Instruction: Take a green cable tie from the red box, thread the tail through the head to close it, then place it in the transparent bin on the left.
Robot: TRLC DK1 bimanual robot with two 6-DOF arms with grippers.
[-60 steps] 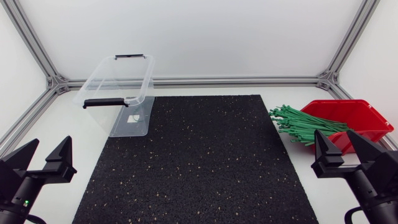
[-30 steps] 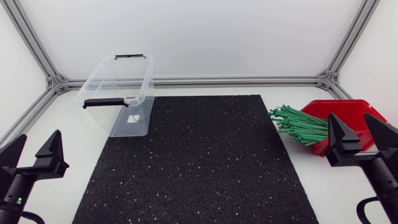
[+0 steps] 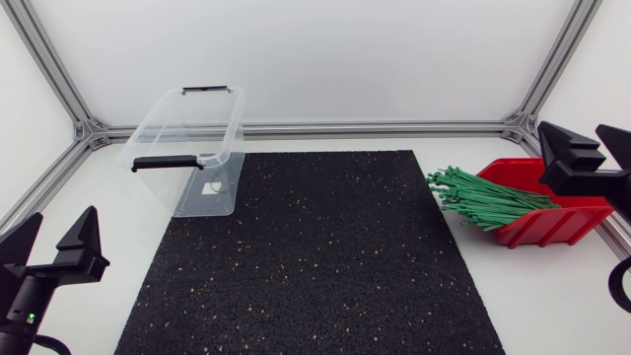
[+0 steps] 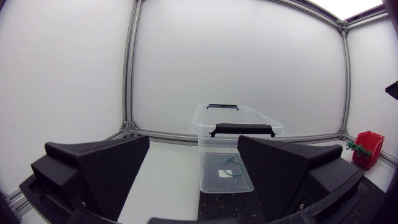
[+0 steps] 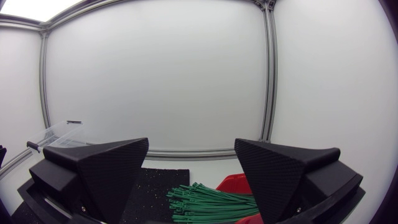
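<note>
Black mat covers the worktop — right claw open at the right edge, over the red box of green ties; left claw open, lower left.

Left gripper low, right gripper high, both jaws wide apart.

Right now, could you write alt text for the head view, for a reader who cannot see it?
The open right gripper hangs by the red box at the right side, where green cable ties stick out toward a black mat. The transparent bin stands at the mat's far left corner; the open left gripper is at the near left.
</note>
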